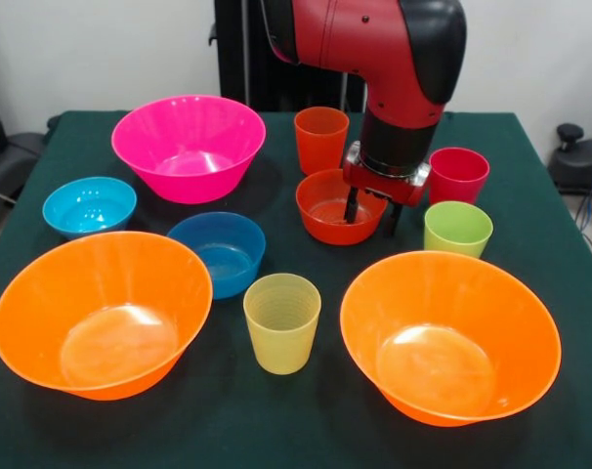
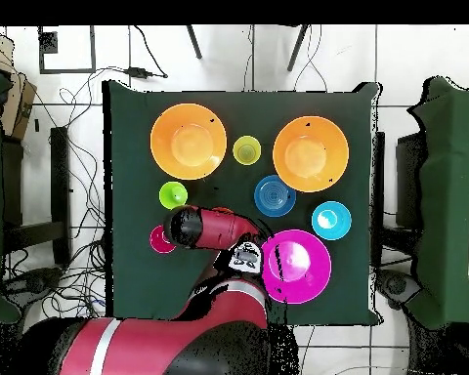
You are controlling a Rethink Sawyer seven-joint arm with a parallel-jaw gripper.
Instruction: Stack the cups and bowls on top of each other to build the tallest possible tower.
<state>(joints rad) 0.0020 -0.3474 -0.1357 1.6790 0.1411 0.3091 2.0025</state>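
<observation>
The gripper [image 1: 370, 217] hangs right at the small red-orange bowl [image 1: 327, 207], its two dark fingers parted, one dipping inside the bowl and the other outside, so the rim on that side sits between them; whether the pads already touch the wall I can't tell, and nothing looks lifted. That bowl looks like thin, glossy plastic: light, a bit springy, and slick, so a pinch across the wall near the rim seems the sensible hold, squeezed gently so it doesn't flex or skate away on the green tablecloth [image 1: 228, 410]. Just behind the gripper stand the orange cup [image 1: 320, 137] and the red-pink cup [image 1: 458, 174]; the lime green cup [image 1: 457, 228] sits close beside it, easy to knock. Well to the front lie the two large orange bowls [image 1: 101, 313], wide enough to serve as a steady base.
</observation>
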